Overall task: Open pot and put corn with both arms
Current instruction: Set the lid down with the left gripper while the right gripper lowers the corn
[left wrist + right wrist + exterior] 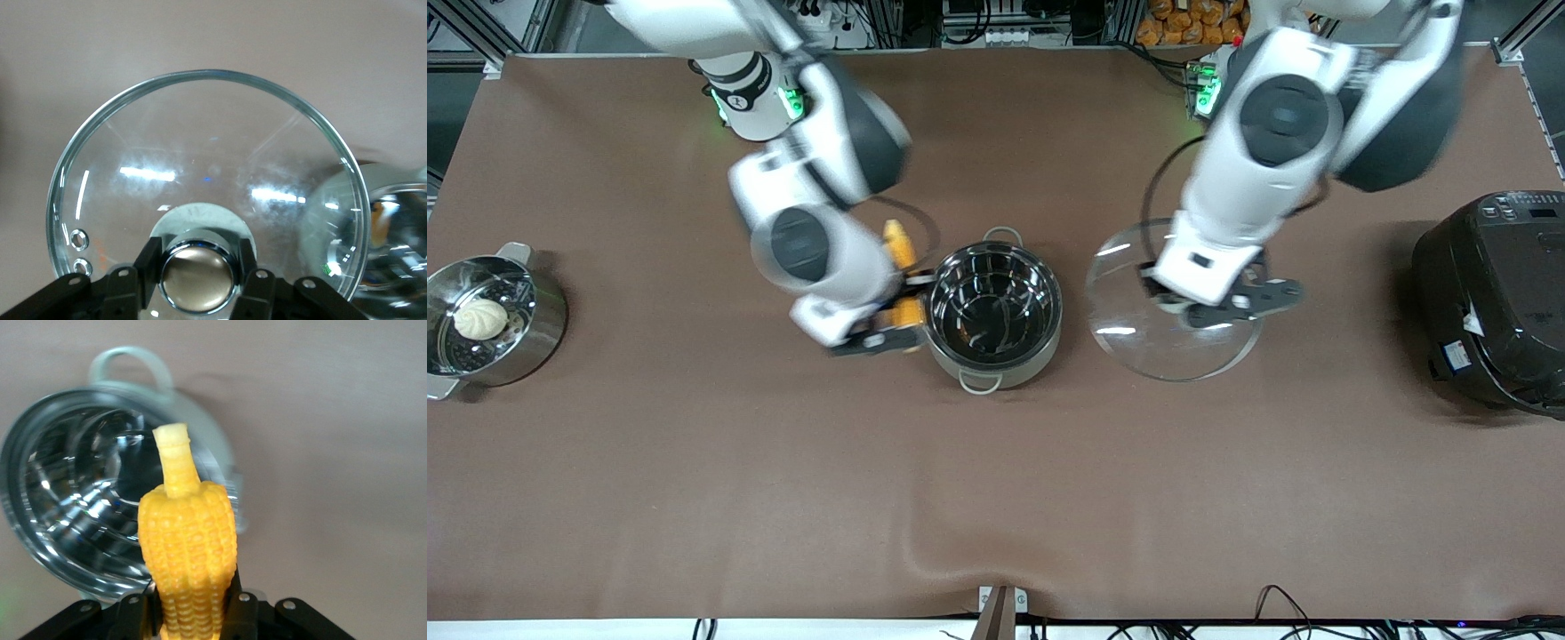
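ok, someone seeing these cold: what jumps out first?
The open pot mid-table, empty and shiny. Beside it, the right gripper holds the corn at the rim, stub toward the pot. Toward the left arm's end, the left gripper grips the glass lid by its knob, clear of the pot.
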Controlling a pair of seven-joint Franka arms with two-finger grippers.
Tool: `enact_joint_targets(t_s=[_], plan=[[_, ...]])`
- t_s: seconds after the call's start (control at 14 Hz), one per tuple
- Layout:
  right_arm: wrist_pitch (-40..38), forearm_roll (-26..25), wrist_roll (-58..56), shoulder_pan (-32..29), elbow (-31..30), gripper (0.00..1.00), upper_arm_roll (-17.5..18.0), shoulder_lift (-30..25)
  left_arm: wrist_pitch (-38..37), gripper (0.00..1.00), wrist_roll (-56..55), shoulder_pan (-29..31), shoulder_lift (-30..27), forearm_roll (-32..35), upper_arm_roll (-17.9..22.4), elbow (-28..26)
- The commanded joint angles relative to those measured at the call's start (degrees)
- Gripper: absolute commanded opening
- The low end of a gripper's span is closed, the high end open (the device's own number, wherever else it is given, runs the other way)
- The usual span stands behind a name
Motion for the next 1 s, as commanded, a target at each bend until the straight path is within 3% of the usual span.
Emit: enact_joint_targets(t_s=[0.0,0.29,0.79,0.93], plan=[[4.0,-1.3,0.1,2.3,4.4,0.00,-0.7,5.7,0.6,0.00,9.9,5.9,-6.4,-1.4,-0.6,-9.9],[8.1,-3.4,0.1,4.5,4.3,0.00,-0.8,8.2,6.5,0.00,18.0,13.6,-7.1,-1.3,-0.6,-19.5],[11.6,-3.3,1.9,5.1,4.3,0.02,-0.7,9.8,32.4,0.00,17.9,14.0,-7.1,-0.8,-0.4,-38.5],[11.8,-3.3,2.4,5.4,4.3,0.07,-0.7,10.2,40.0,0.00,17.6,13.9,-6.7,-0.7,-0.4,-42.9]])
